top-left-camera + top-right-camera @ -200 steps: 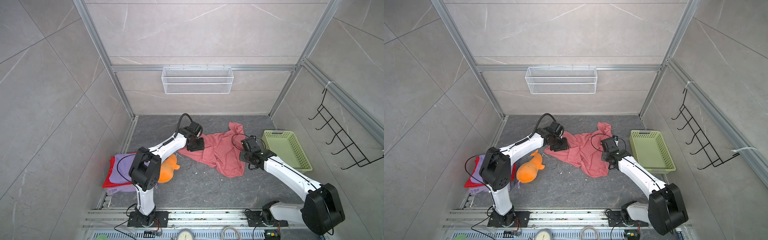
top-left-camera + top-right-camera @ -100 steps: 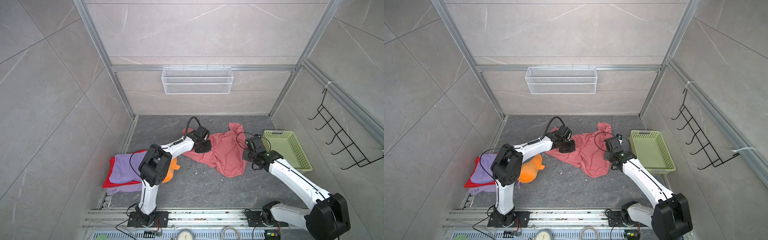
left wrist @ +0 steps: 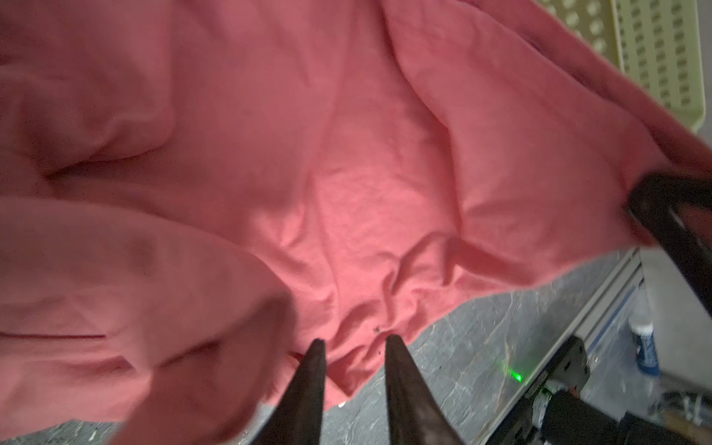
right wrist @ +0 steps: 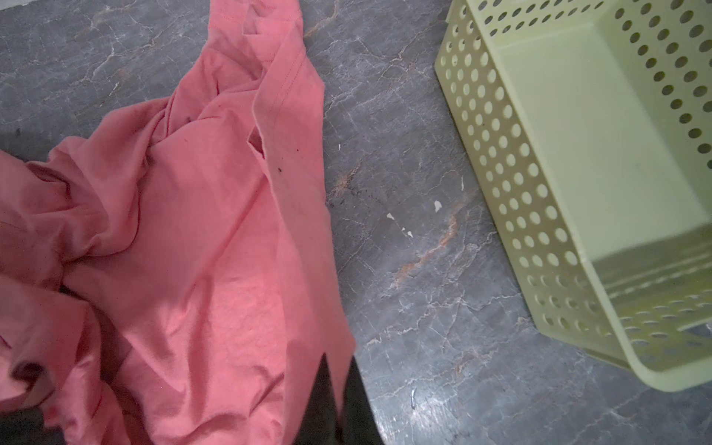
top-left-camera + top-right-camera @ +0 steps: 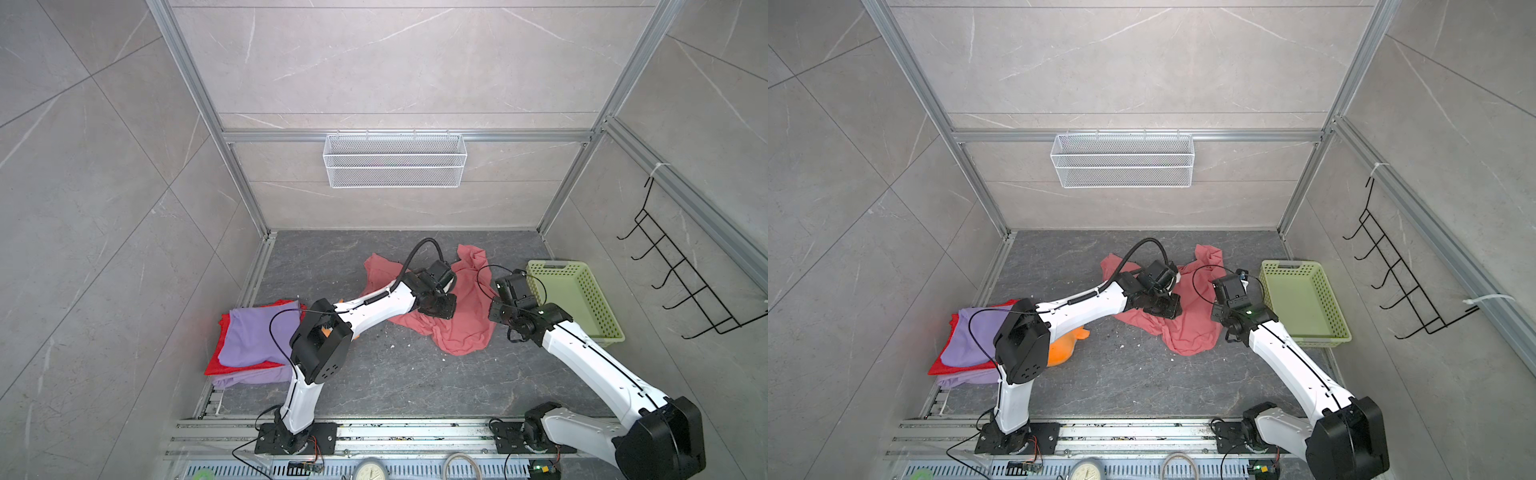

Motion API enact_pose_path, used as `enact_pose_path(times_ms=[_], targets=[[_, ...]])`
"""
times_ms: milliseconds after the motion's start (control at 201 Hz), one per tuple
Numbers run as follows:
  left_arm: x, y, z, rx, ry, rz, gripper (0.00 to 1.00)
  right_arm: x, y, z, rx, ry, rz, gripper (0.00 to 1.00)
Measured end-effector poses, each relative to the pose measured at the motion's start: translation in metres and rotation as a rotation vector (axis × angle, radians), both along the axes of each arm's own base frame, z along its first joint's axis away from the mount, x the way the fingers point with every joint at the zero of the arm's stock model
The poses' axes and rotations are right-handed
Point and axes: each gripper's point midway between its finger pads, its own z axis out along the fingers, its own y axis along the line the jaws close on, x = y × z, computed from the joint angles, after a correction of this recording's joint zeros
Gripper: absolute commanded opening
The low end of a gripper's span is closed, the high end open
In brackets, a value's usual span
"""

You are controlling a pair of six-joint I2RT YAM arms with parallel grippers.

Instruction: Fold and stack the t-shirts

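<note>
A grey table (image 5: 395,386) has open room at the front. A crumpled pink shirt (image 5: 465,324) lies mid-table, just beside a green basket (image 5: 602,303) and well apart from the folded purple and red stack (image 5: 253,336). This looks like the spreading step: the right gripper (image 4: 339,389) pinches the shirt's edge, while the left gripper (image 3: 354,341) hovers with its jaws parted and likely needs another edge.

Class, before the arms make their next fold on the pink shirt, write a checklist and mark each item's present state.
1. Right gripper shut on the pink shirt's edge: ok.
2. Left gripper gripping the shirt: not ok, jaws open at its edge.
3. Shirt spread flat: not ok, crumpled.
4. Basket apart from the shirt: ok.
5. Stack ready, purple shirt on red shirt: ok.
6. Orange toy clear of the stack: cannot tell, arm hides it.
</note>
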Motion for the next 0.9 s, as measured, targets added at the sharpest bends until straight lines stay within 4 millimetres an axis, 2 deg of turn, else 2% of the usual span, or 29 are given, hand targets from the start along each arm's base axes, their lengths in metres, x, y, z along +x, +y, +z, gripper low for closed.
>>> enact_pose_path(times_ms=[55,144,353,473,558,901], targets=[[-0.004,0.005,-0.002,0.030,-0.006,-0.006,0.45,-0.001,-0.001,0.000,-0.005,0.004,0.001,0.00],[-0.001,0.026,-0.007,0.092,-0.013,0.028,0.45,-0.001,-0.003,-0.001,-0.014,0.009,0.004,0.00],[0.031,0.095,-0.019,0.131,0.025,0.208,0.43,-0.002,-0.004,-0.002,-0.016,0.013,0.003,0.00],[0.049,0.117,-0.029,0.130,0.059,0.298,0.43,-0.001,-0.003,-0.006,-0.016,0.023,0.006,0.00],[0.052,0.114,-0.031,0.116,0.068,0.304,0.43,-0.001,-0.002,-0.009,-0.016,0.032,0.007,0.00],[0.058,0.066,-0.048,0.048,0.087,0.234,0.42,0.001,-0.003,-0.012,-0.016,0.035,0.005,0.00]])
